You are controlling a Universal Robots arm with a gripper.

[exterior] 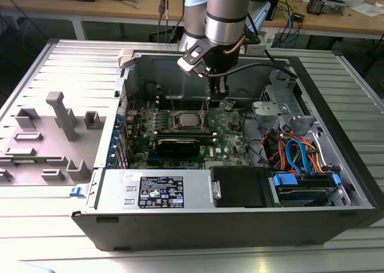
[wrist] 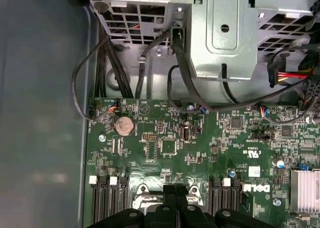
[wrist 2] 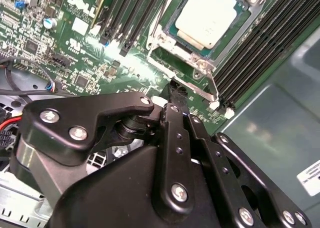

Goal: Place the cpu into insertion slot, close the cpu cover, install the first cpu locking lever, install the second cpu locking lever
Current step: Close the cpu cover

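While chip (wrist 2: 207,15) lies under lowered cover (wrist 2: 197,62), pincer (wrist 2: 177,92) closed, empty, at cover's corner; upright lever (exterior: 204,111) wants slow, square push, I judge.

Dull silver on top, the flat square cpu (wrist 2: 207,15) sits level in the insertion slot (wrist 2: 169,21) on the green board inside the open computer case. The cpu cover (wrist 2: 192,62), a thin silver-grey metal frame, lies flat around it.

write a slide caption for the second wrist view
End effector near the edge of the cpu cover, the cpu seated within its window on the green motherboard.
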